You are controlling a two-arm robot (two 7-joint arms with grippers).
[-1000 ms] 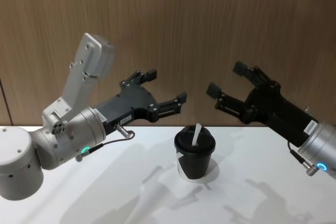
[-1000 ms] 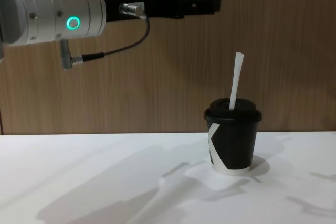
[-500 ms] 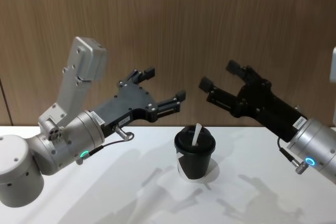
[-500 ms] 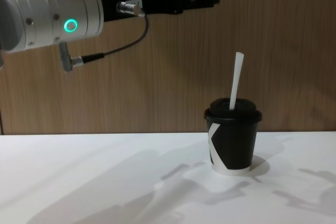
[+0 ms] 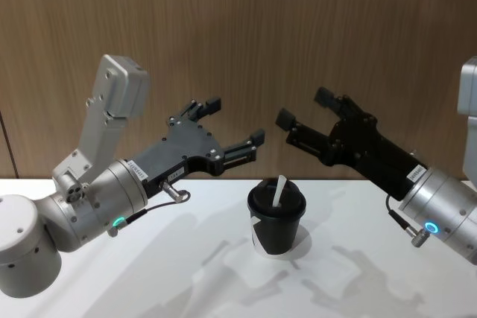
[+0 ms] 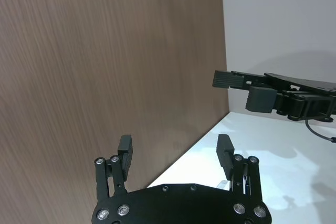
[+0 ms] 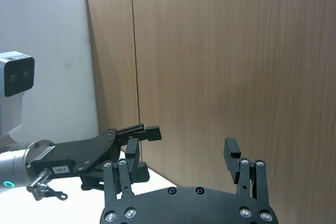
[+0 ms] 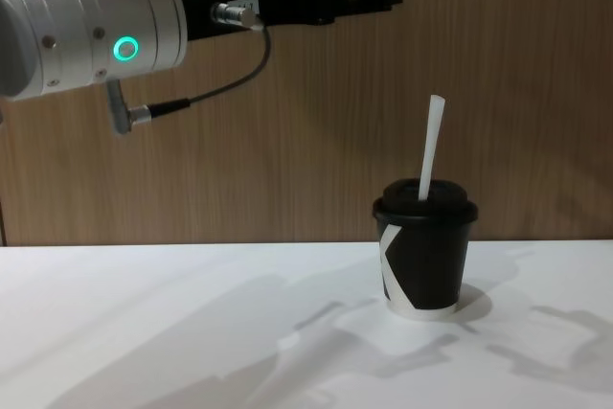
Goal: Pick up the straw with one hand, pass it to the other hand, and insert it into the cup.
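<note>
The black cup (image 5: pixel 276 221) with its domed lid stands upright on the white table (image 5: pixel 186 258). The white straw (image 5: pixel 279 190) sticks up out of the lid, leaning slightly; from the chest the straw (image 8: pixel 432 146) rises well above the cup (image 8: pixel 425 256). My left gripper (image 5: pixel 235 121) hovers open up and to the left of the cup, holding nothing. My right gripper (image 5: pixel 305 108) hovers open up and to the right of it, also holding nothing. The two face each other above the cup. In their wrist views the left gripper (image 6: pixel 175 145) and the right gripper (image 7: pixel 181 150) show spread fingers.
A wood-panelled wall (image 5: pixel 298 35) closes the scene right behind the table. A thin dark cable (image 8: pixel 211 93) loops under my left wrist. White tabletop (image 8: pixel 192 332) stretches to the left and in front of the cup.
My right arm has moved left, bringing its open gripper closer to the middle above the cup. The left gripper has barely shifted. Cup and straw have stayed put.
</note>
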